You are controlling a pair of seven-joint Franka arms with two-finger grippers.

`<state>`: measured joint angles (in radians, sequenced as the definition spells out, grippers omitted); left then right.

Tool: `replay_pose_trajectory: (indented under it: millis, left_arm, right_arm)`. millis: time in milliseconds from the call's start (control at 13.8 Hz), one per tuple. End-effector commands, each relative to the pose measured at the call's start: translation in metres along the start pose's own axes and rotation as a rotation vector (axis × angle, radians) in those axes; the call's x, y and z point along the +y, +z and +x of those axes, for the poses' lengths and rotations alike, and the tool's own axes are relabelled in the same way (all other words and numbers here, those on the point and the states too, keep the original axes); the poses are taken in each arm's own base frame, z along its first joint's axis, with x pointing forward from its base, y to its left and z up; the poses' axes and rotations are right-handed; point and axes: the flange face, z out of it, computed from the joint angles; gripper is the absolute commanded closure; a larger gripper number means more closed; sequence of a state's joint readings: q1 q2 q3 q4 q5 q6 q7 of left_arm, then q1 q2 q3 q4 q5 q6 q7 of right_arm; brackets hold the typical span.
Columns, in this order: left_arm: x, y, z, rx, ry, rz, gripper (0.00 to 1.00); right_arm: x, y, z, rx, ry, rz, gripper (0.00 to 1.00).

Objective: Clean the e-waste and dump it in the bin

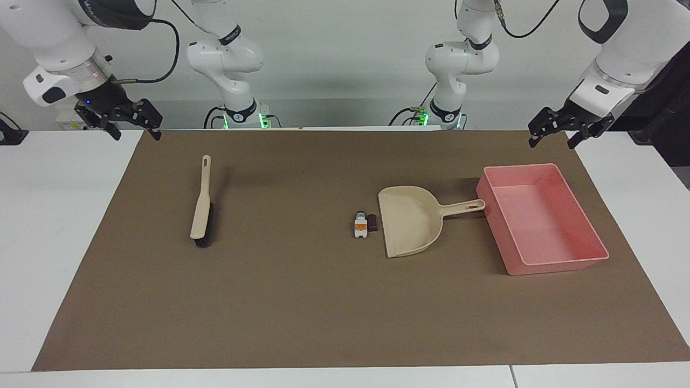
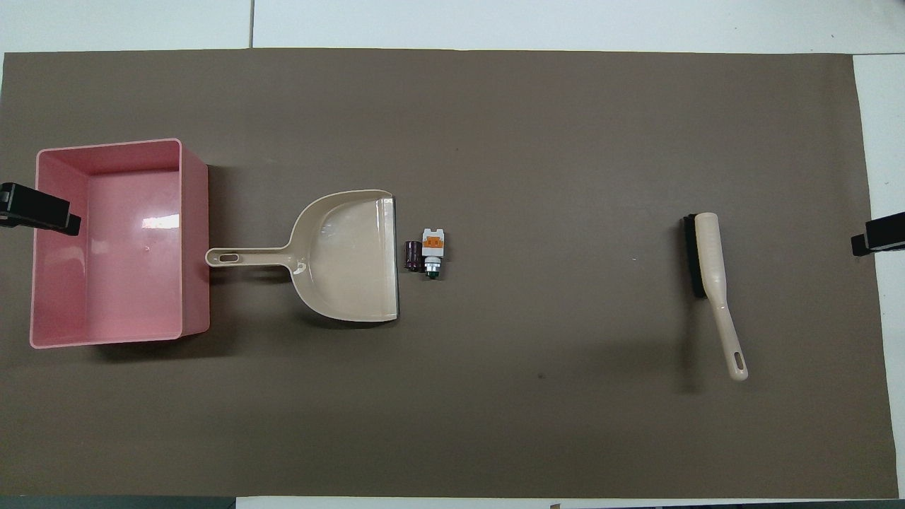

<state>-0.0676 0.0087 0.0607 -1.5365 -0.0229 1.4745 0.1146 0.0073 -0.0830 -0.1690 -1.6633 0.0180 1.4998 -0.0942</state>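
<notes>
Both arms waiting: left gripper (image 1: 557,131) open and empty, raised by the mat corner at its own end near the pink bin (image 1: 577,257), right gripper (image 1: 123,122) open and empty, raised by the mat corner at its end. Landmark is the beige dustpan (image 1: 412,221): the e-waste, white piece (image 1: 359,224) and dark piece (image 1: 371,222) touching each other, sits just beside its open lip. Bin lies just beside the dustpan handle tip toward the left arm's end; brush (image 1: 202,207) lies well apart from the dustpan toward the right arm's end.

White glossy arms, black end effectors (image 1: 558,129), looping black cables (green base lights).
</notes>
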Motion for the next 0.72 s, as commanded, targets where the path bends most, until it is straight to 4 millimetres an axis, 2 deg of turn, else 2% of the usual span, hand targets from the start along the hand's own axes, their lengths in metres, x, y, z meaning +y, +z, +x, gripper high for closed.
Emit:
replay_pose_trajectory:
  millis: [0, 650]
  left_arm:
    - [-0.0012, -0.0011, -0.0092, 0.002, -0.007, 0.011, 0.00]
    - [0.0037, 0.0051, -0.0112, -0.013, 0.011, 0.009, 0.01]
  right_arm:
    - [0.0010, -0.0003, -0.0007, 0.007, -0.010, 0.004, 0.01]
    - [-0.0007, -0.0001, -0.0028, 0.004, -0.004, 0.006, 0.01]
